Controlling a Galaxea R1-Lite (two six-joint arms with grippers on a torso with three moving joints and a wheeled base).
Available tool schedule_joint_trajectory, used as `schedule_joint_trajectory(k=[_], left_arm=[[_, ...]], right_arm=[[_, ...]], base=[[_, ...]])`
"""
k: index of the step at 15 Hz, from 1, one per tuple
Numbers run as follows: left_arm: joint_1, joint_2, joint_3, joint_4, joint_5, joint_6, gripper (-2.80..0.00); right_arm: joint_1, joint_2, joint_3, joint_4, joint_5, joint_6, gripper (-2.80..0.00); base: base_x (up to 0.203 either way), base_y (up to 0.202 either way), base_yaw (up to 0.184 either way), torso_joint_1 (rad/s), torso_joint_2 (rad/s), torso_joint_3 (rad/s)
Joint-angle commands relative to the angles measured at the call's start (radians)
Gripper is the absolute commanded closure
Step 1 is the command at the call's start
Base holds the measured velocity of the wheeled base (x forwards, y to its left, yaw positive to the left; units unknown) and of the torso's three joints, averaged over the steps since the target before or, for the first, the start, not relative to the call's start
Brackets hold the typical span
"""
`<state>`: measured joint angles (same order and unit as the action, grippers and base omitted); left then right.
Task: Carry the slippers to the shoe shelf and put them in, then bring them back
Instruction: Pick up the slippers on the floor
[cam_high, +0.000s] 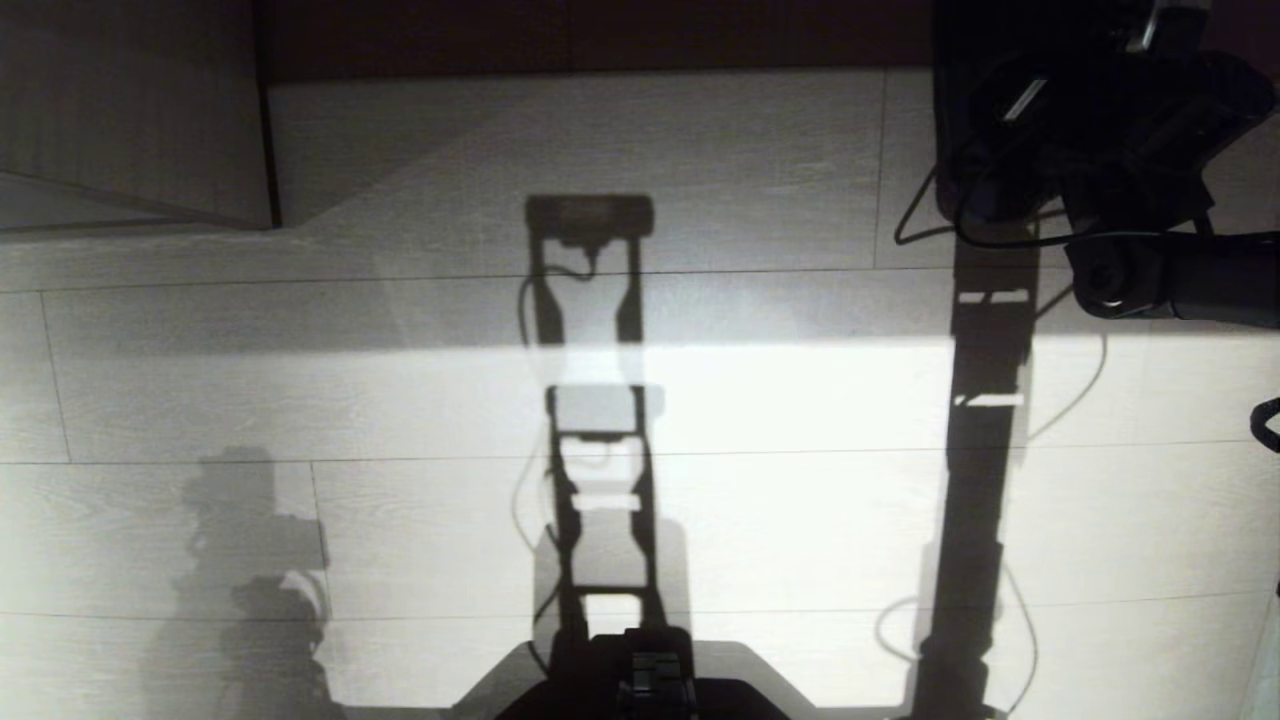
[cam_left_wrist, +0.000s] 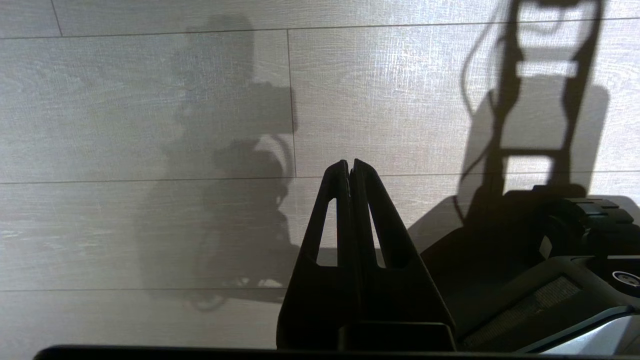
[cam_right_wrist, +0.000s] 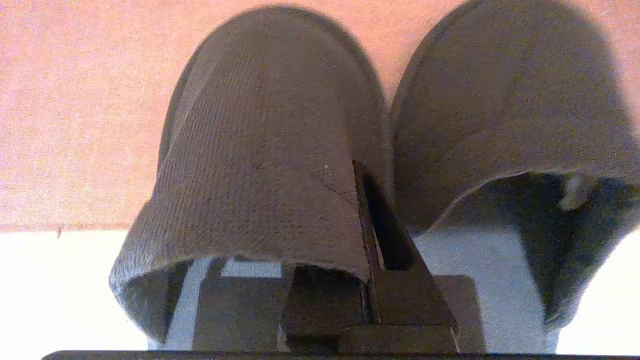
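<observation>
Pinching of one slipper by right gripper (cam_right_wrist: 362, 250) at edge of its upper noted; judged light, soft, floppy. Left gripper (cam_left_wrist: 350, 167) closed, empty.

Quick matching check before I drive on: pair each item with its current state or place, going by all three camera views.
Items:
1. left gripper
2. right gripper
3. slippers
4. floor

States:
A. pale planks crossed by the robot's shadow
B. shut on nothing, over bare floor
C. side by side, rounded toes pointing away from the wrist camera
D. clamped on a slipper's upper, one finger inside the opening

Pairs: 1-B, 2-D, 3-C, 4-A
</observation>
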<state>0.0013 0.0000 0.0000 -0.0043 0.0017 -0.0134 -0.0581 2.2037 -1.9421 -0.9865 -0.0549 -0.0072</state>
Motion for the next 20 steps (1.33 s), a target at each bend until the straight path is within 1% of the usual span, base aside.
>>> schedule_joint_trajectory(k=[1, 11, 12, 20], left_arm=[[0.000, 0.000, 0.000, -0.002, 0.000, 0.000, 0.00], [0.000, 0.000, 0.000, 0.000, 0.000, 0.000, 0.00], [0.000, 0.002, 0.000, 0.000, 0.000, 0.000, 0.00], [0.000, 0.000, 0.000, 0.000, 0.000, 0.000, 0.00]], right_arm=[[0.002, 0.033, -0.001, -0.010, 0.009, -0.003, 0.00], [0.003, 0.030, 0.000, -0.009, 0.021, -0.008, 0.00], [0.003, 0.030, 0.000, -0.011, 0.020, -0.008, -2.80], [0.001, 0.013, 0.002, -0.011, 0.014, -0.004, -2.80]], base=[[0.000, 0.000, 0.000, 0.000, 0.00, 0.000], [0.000, 0.000, 0.000, 0.000, 0.00, 0.000], [0.000, 0.000, 0.000, 0.000, 0.00, 0.000], [0.000, 0.000, 0.000, 0.000, 0.00, 0.000]])
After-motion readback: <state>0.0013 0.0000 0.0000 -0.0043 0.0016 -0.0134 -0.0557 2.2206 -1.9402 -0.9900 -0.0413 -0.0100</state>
